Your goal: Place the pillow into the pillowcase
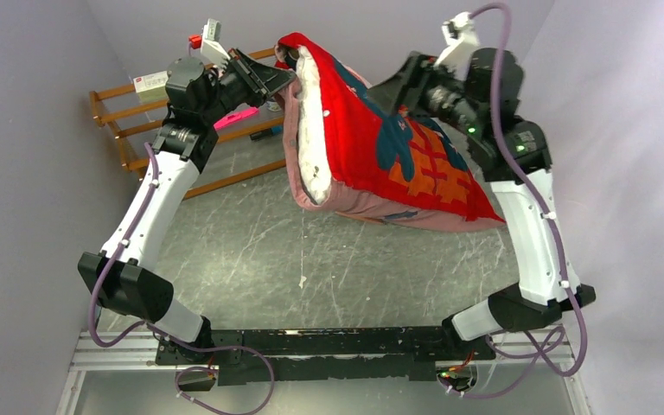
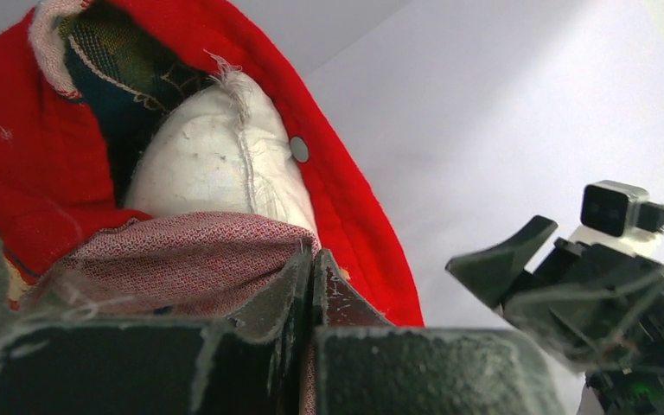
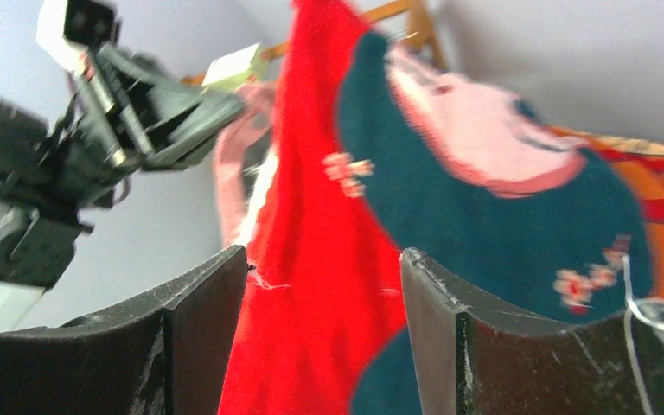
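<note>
From above, the left gripper (image 1: 285,78) is pinched shut on the top edge of the pillowcase (image 1: 372,147), a large red fabric case printed with teal hair and an orange grid, its reverse paler pink. It holds the case up over the far side of the grey marbled table (image 1: 311,268). The pillow (image 1: 311,138), plump, white and soft, sits inside the case, and one long edge shows in the opening that faces left. The left arm runs from its near base out to a left elbow, then far and inward, with the wrist turned right. The right gripper (image 1: 380,86) stands with its jaws apart just beside the case's far right face. Its arm mirrors the other, with the wrist turned left. A wooden slatted rack (image 1: 121,130) stands at the far left.

In the left wrist view, the fingers (image 2: 298,290) are closed tight on the pink reverse fabric. Above them the pillow's seamed corner bulges out of the red mouth.

In the right wrist view, the two fingers (image 3: 199,320) stand wide apart, with red and teal cloth showing between them. Whether it touches either finger I cannot tell. The left gripper shows at the upper left, holding the pale pink edge.
</note>
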Available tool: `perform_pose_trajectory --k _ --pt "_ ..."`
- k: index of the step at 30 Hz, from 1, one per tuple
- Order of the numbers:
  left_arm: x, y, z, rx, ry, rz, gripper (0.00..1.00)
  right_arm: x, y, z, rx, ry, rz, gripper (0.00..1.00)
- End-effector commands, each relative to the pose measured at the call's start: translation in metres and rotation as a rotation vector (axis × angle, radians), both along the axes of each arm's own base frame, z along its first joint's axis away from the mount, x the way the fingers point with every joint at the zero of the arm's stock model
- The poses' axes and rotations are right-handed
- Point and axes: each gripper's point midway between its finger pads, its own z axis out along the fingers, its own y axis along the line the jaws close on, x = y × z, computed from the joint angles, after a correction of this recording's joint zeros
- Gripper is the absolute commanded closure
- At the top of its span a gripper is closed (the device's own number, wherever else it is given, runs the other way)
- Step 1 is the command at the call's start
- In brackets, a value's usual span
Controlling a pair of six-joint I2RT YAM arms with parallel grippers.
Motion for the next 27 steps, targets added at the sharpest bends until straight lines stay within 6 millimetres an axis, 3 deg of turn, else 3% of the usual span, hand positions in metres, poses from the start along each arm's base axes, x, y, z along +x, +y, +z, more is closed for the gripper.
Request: perform_pose_trajectory --k 1,11,20,24,27 --pt "-0.027 -0.001 0.058 -0.065 -0.191 -0.007 0.95 -0.018 0.058 0.013 -0.016 -0.058 0.095 0.32" --pt "-0.029 -0.002 0.058 -0.038 -0.196 0.000 0.95 -0.034 0.123 -0.017 -0.235 -0.103 0.018 0.41" --pt "-0.033 -0.002 0.056 0.061 -0.220 -0.001 0.95 -0.019 0.110 -0.054 -0.524 -0.107 -0.237 0.49" --pt "-0.033 0.006 0.054 0.150 -0.241 0.041 0.95 -0.025 0.108 -0.044 -0.483 -0.119 -0.230 0.50" --pt "-0.035 0.008 0.053 0.193 -0.254 0.043 0.95 -0.036 0.114 -0.024 -0.391 -0.144 -0.160 0.49"
